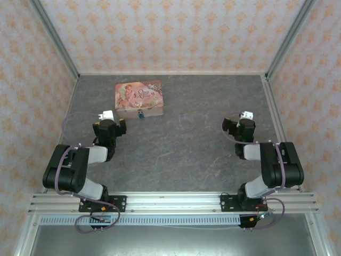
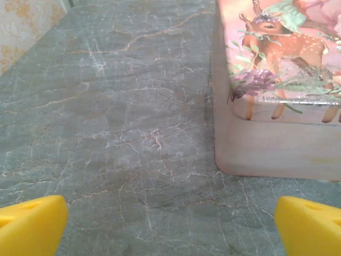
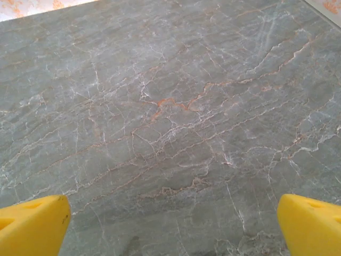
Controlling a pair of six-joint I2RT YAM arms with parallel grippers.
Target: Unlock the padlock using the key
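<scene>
**Item:** padlock (image 1: 141,114)
**Loc.:** top view, on the tin's front latch. It hangs at the 6 o'clock edge of the pink tin (image 1: 139,97), a bit right of that edge's middle.
**Look:** v. small next to the tin, w/ a dark upper part and a blue lower part. Shackle and keyhole are too small to make out, as is whether a key sits in it.

**Left tool** (image 1: 106,118): near the lock, at its 9 o'clock. In the wrist view the yellow fingertips (image 2: 29,224) are spread wide w/ nothing between them. The tin's near corner is at 2 o'clock in that view.
**Right tool** (image 1: 245,120): well apart, toward the counter's 3 o'clock side. Fingertips (image 3: 32,224) are spread wide over bare counter.

**Step (est.):** approach; nothing gripped yet.
**Handling notes:**
- Slide the left tool toward 3 o'clock along the tin's near edge, keeping low.
- Straddle the lock body only, not the tin wall.
- The lock is prob. light and may swing, so close slowly on its flat sides.
- Leave the keyhole end free for the right tool.
- Locate the key before committing.
- Risk: nudging the tin and pushing the lock off line.
</scene>
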